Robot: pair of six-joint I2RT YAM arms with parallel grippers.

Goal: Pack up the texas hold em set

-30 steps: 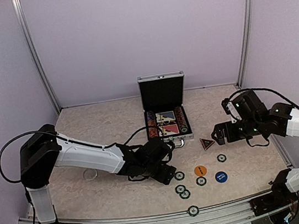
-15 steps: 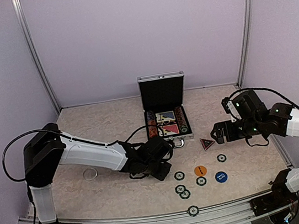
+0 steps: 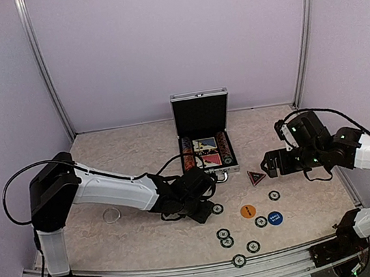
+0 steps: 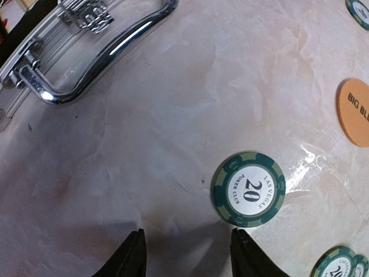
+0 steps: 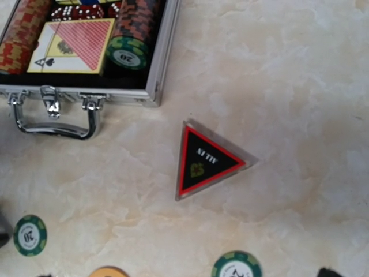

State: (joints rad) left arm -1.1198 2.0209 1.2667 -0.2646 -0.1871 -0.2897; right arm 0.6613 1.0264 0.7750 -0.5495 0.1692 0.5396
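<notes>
Left fingers (image 4: 131, 254) narrowed, gripping nothing; right fingers (image 5: 326, 273) wide, empty; case (image 5: 163, 52) holds cards (image 5: 72, 43), chips (image 5: 130, 52).

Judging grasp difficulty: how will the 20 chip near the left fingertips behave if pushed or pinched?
The chip lies flat on the glossy table, so a push probably slides it. Thin and rigid-looking, it seems hard to pinch.

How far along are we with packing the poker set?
Done: decks and chip stacks sit in the open case. In hand: nothing held yet; the left gripper, open, is just short of a green chip. Left: the other green chips, orange disc, blue disc and triangular marker lie on the table, then closing the lid.
</notes>
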